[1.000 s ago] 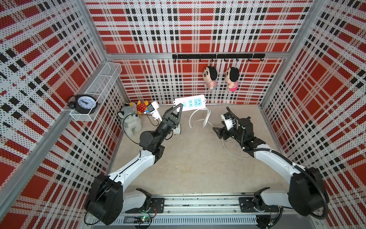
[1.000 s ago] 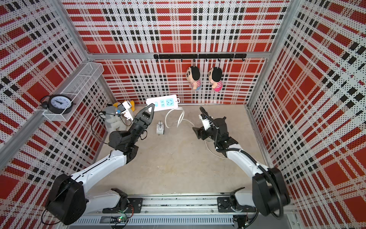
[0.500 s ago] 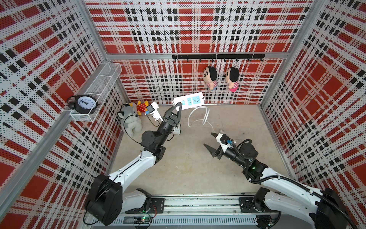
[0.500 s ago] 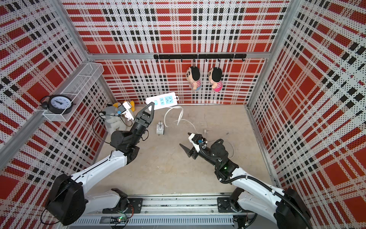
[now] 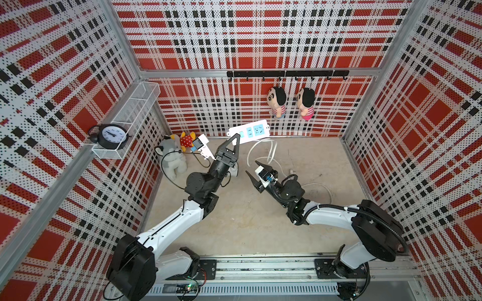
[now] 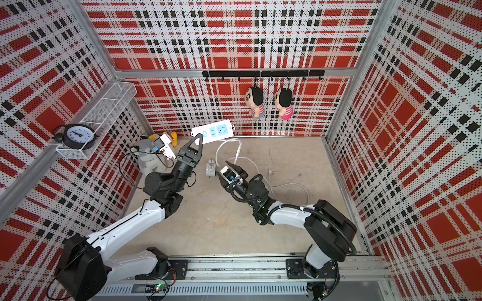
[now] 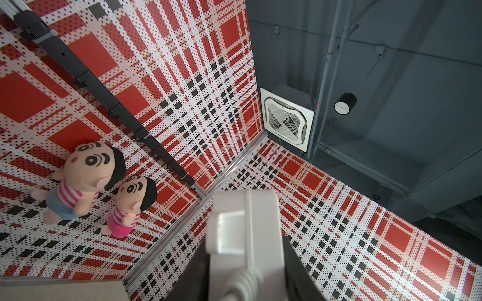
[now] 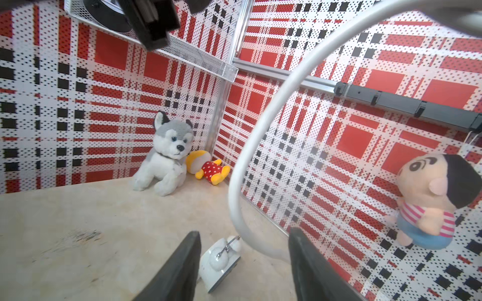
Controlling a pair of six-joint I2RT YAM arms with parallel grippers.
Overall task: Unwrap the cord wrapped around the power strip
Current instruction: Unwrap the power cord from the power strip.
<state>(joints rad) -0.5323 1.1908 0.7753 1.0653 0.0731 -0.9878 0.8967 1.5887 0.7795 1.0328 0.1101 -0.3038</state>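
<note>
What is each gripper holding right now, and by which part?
Left gripper is clamped on the power strip at one end. Right gripper holds nothing: its jaws stand apart with the cord passing between.

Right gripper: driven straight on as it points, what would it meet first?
Likely the cord, looping just ahead of the right gripper; the small white clock lies beyond, depth unclear.

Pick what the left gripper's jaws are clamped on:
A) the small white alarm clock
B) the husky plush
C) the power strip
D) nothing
C: in a top view the left gripper has its jaws shut on one end of the power strip, held in the air with the cord hanging loose below.
</note>
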